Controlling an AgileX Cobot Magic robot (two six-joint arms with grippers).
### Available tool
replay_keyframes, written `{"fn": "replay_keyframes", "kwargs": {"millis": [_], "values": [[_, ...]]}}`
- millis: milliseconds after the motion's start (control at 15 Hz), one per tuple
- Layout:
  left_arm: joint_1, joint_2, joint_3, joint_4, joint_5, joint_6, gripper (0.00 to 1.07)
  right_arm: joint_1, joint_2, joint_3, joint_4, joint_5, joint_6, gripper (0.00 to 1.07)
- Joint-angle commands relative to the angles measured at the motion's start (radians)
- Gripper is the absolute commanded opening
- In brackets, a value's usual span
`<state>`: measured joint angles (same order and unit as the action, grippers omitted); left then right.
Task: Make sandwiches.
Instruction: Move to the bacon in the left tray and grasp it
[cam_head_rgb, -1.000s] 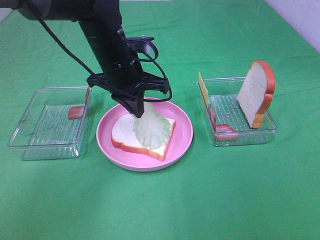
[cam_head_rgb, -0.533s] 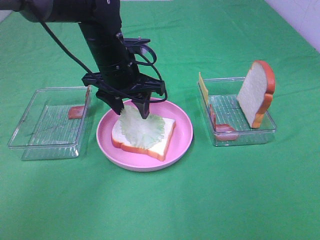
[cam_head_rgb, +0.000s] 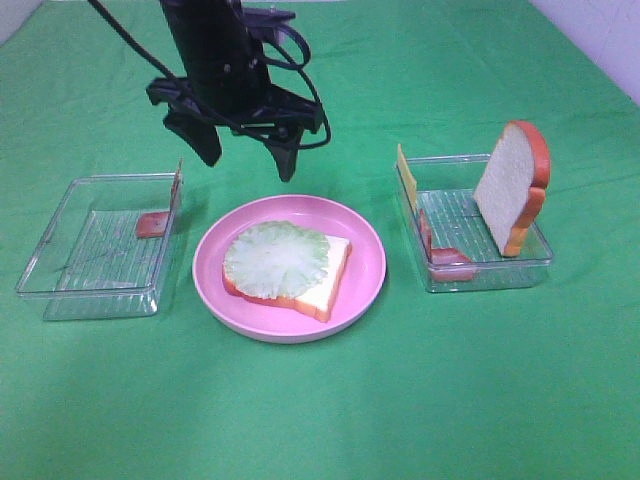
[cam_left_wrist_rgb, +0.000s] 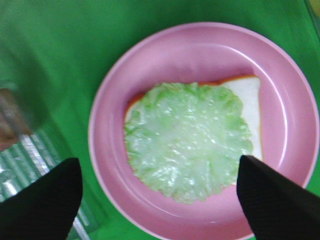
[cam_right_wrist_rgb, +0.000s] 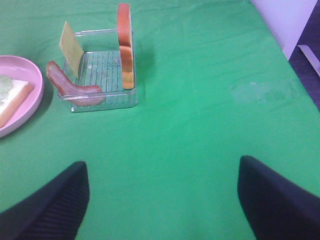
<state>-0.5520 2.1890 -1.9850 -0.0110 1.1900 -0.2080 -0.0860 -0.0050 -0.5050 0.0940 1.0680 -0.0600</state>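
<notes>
**Edges and free room.** We are looking at a green surface (cam_head_rgb: 470, 400) carrying three items in a row: a left tray (cam_head_rgb: 62, 215), a pink plate (cam_head_rgb: 372, 285) in the middle, and a right tray (cam_head_rgb: 480, 278). Each is lying apart from its neighbour, with bare cloth showing between them. Open cloth is running along the whole near edge and beyond the right tray.

**Tools.** The left tool (cam_head_rgb: 250, 165) is hovering above the far rim of the plate with its two fingers spread wide, holding nothing and touching nothing.

**Task items.**
- The lettuce leaf (cam_head_rgb: 277, 262) is lying flat on the lower bread slice (cam_head_rgb: 335, 268), which is resting on the plate. The leaf is covering most of the slice and leaving one side bare.
- The upright bread slice (cam_head_rgb: 513, 185) is standing on edge in the right part of the right tray.
- The cheese slice (cam_head_rgb: 405, 172) is standing at that tray's left wall.
- A bacon strip (cam_head_rgb: 450, 262) is lying at its near left corner.
- A bacon piece (cam_head_rgb: 152, 224) is sitting in the left tray near its right wall.

**Views compared.** The right tool (cam_right_wrist_rgb: 162, 210) is appearing only in its own wrist view. Its fingers (cam_right_wrist_rgb: 47, 210) are standing wide apart above bare cloth, gripping nothing, well apart from the right tray. The left wrist view is looking straight down on the leaf. Only the high view is showing the left tray whole.
</notes>
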Motion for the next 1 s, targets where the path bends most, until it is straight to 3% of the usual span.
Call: {"fn": "replay_keyframes", "kwargs": {"millis": [67,200,267,533,733,1000], "values": [[0.010,-0.013,-0.096,0.146,0.099,-0.102,0.80,-0.006,-0.013,0.001,-0.003,-0.008,-0.012,0.77],[0.045,-0.028,-0.118,0.147,0.098,-0.136,0.80,-0.006,-0.013,0.001,-0.003,-0.008,-0.012,0.77],[0.109,-0.028,-0.114,0.094,0.099,-0.135,0.80,-0.006,-0.013,0.001,-0.003,-0.008,-0.012,0.77],[0.196,-0.031,-0.025,-0.018,0.099,-0.128,0.76,-0.006,-0.013,0.001,-0.003,-0.008,-0.012,0.77],[0.202,-0.028,0.058,0.031,0.098,-0.129,0.76,-0.006,-0.013,0.001,-0.003,-0.008,-0.012,0.77],[0.202,0.024,0.069,0.045,0.084,-0.131,0.76,-0.006,-0.013,0.001,-0.003,-0.008,-0.012,0.77]]}}
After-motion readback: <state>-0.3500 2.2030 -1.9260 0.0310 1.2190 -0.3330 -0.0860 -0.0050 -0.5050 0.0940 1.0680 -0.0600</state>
